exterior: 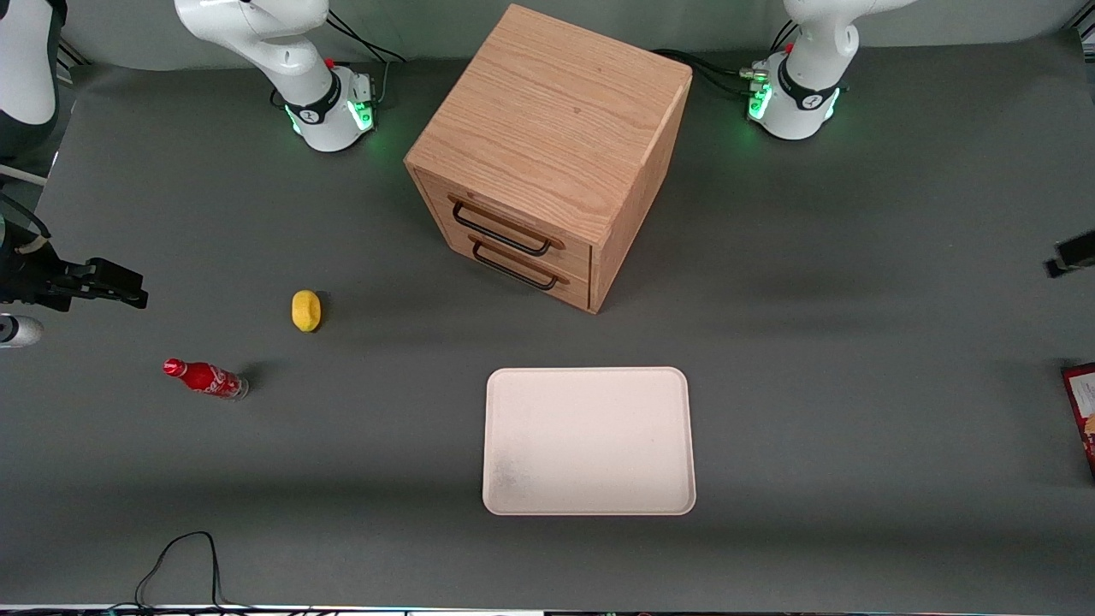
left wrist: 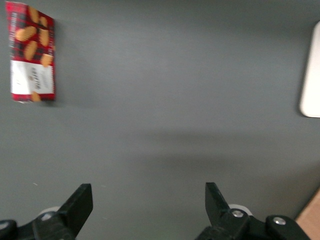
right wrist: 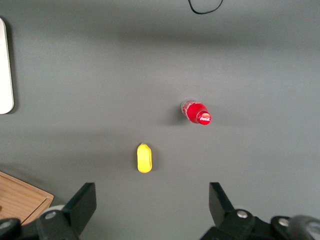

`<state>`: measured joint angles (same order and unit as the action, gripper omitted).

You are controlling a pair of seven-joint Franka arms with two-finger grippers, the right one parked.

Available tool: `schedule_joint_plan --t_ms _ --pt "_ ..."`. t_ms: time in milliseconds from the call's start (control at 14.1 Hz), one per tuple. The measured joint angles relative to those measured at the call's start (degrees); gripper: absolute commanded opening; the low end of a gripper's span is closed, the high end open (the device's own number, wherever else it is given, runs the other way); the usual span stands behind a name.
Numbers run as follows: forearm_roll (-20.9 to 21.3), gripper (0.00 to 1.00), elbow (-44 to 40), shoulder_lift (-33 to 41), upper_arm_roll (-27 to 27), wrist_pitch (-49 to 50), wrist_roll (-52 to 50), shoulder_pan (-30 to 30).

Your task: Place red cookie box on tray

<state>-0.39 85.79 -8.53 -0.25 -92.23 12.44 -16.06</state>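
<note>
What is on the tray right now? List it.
Nothing lies on the tray except a faint smudge. The red cookie box rests on the table; the open gripper hovers apart from it.

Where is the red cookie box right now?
The red cookie box lies flat on the grey table at the working arm's end, well apart from the tray. The open gripper hangs above bare table between them, holding nothing.
</note>
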Motion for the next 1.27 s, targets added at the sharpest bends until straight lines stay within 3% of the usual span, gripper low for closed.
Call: schedule_joint_plan --t_ms 424,636,1061,1273 --pt "-0.4 1.0 -20.1 -19.0 -0.1 -1.0 18.5 -16.0" --pt "-0.5 1.0 -25.3 -24.2 -0.1 -3.5 26.4 -21.2" --pt "-0.5 1.0 -26.3 -29.3 -1.4 -6.2 23.3 -21.5" --pt "-0.5 1.0 -25.5 -33.7 -1.6 -12.9 21.3 -19.9"
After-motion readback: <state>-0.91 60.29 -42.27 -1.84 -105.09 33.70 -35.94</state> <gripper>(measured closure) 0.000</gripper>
